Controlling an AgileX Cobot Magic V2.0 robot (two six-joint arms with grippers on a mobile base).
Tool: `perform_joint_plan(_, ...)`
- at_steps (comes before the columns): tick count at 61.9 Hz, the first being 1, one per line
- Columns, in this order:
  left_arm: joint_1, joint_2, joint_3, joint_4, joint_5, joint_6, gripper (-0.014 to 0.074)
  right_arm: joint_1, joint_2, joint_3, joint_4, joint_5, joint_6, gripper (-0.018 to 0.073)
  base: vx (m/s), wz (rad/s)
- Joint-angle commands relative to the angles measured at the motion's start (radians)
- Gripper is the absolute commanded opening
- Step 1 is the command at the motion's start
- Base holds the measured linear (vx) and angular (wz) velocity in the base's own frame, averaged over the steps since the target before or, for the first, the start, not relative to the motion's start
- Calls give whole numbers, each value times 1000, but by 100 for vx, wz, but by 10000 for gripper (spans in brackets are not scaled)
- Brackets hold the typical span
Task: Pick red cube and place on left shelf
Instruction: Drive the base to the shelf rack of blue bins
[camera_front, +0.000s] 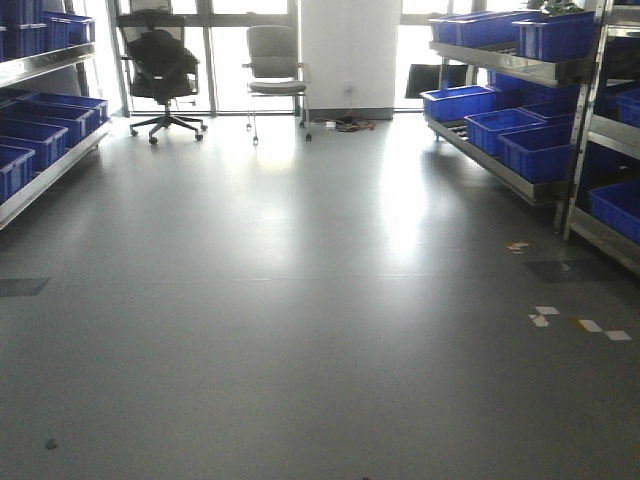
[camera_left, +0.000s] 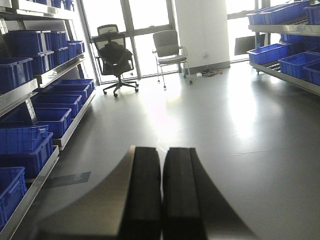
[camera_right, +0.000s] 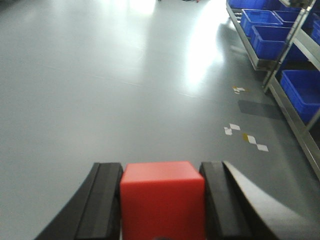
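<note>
Squarely, right tool (camera_right: 161, 175) clamps smooth red cube (camera_right: 162, 202); left tool (camera_left: 161, 165) closed, matte black.

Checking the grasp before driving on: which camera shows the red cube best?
The right wrist view: the red cube fills the foreground, clamped between the right gripper's jaws. The front and left wrist views show none of it.

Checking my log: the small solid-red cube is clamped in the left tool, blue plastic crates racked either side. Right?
No. The small solid-red cube is clamped in the right tool, blue plastic crates racked either side; the right wrist view shows it.
</note>
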Motion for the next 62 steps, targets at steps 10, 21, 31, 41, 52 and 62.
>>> perform_joint_plan(10,-5,0,22,-5,-90,1,106,-6,6,-28,-10,-88,-8,66,50,22)
perform_joint_plan(21,-5,0,22,-5,-90,1,106,-6,6,-28,-10,-88,-8,66,53,23)
perform_joint_plan(31,-5,0,22,-5,-90,1,106,-6,6,-28,-10,-88,-8,66,56,30)
perform_joint_plan(41,-5,0,22,-5,-90,1,106,-6,6,-28,-10,-88,-8,66,58,36)
perform_joint_plan(52,-5,0,22,-5,-90,1,106,-6,6,-28,-10,-88,-8,66,58,35)
perform_joint_plan(62,-5,0,22,-5,-90,1,106,-6,6,-28,-10,-88,-8,66,60,31)
